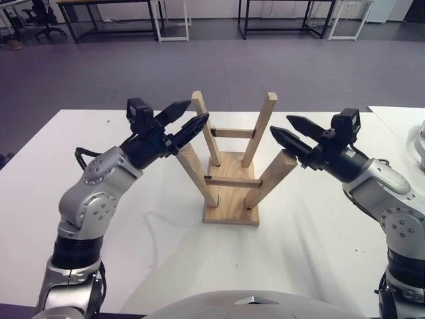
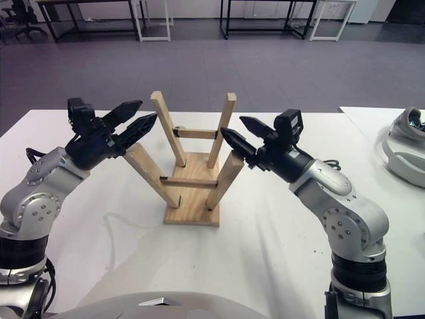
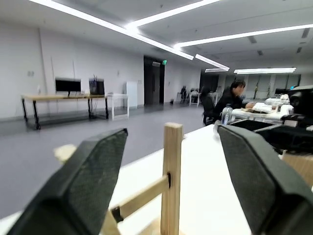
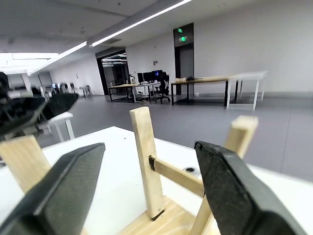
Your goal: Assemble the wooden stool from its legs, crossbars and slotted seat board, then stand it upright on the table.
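**Two grippers flank upturned stool (image 1: pixel 232 166) on white tabletop (image 1: pixel 319 226)**

Four legs point to the ceiling as the wooden stool sits upside down, its seat board (image 1: pixel 231 211) lying flat on the tabletop. The two far legs (image 1: pixel 206 129) (image 1: pixel 259 129) rise close to upright and lean slightly outward, joined by a short crossbar (image 1: pixel 234 133) about halfway up. The two near legs (image 1: pixel 196 174) (image 1: pixel 272 181) splay wider to either side, and a second crossbar (image 1: pixel 232 181) spans them at about the same height.

The left gripper (image 1: pixel 198 111) hangs at the stool's left side, level with the leg tops and just above the end of the near left leg, its jaws apart and clamped on nothing. In the left wrist view, its dark textured pads (image 3: pixel 83 186) frame one upright leg (image 3: pixel 172 176) and the crossbar fitted into it.

The right gripper (image 1: pixel 281 125) mirrors it on the stool's right side, just above the end of the near right leg. Its jaws are likewise spread with nothing between them. From the head camera it is not possible to tell whether either gripper touches the wood.

A white rounded device (image 2: pixel 406 143) lies on a separate surface well to the right of the stool. Beyond the stool, across open grey floor (image 1: pixel 265 60), stand several metal-framed desks (image 1: pixel 279 16).
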